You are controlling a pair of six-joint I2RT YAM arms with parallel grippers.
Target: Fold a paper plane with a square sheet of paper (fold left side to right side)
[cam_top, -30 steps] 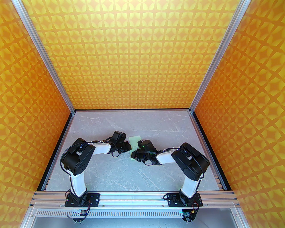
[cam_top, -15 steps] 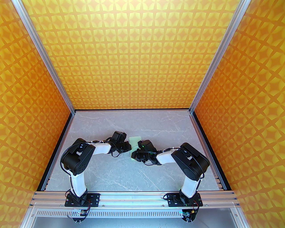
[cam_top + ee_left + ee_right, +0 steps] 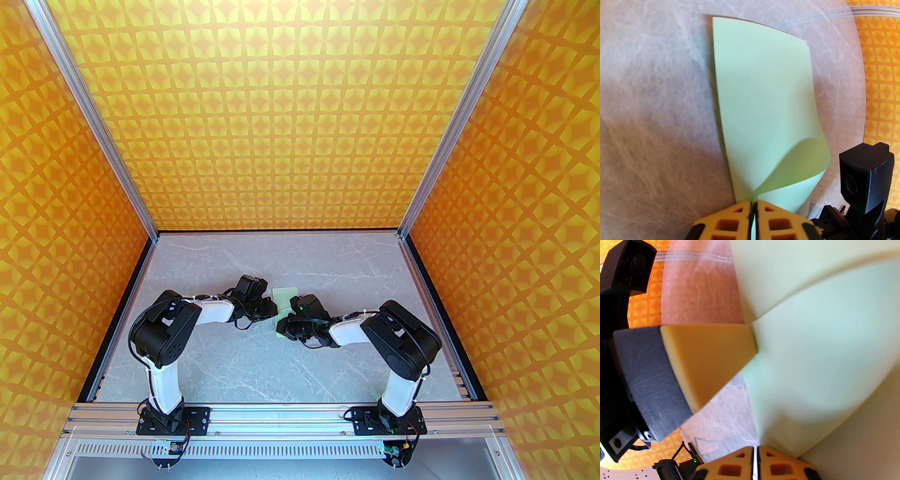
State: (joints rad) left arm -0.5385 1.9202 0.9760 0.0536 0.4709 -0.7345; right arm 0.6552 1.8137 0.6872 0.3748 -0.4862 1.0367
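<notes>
Both clamp the sheet of paper [image 3: 284, 296] lying near-to-far: left gripper [image 3: 753, 203] on its left edge, right gripper [image 3: 755, 449] nearer.

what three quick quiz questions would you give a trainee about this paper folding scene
1. True or false: the sheet of paper lies fully flat on the table.
2. What do the left fingers pinch? A) a cable B) the sheet of paper C) nothing
3. Fill in: the right fingers are ___ on the sheet of paper.
Key: 1 false, its near corner curls up; 2 B; 3 shut.
</notes>
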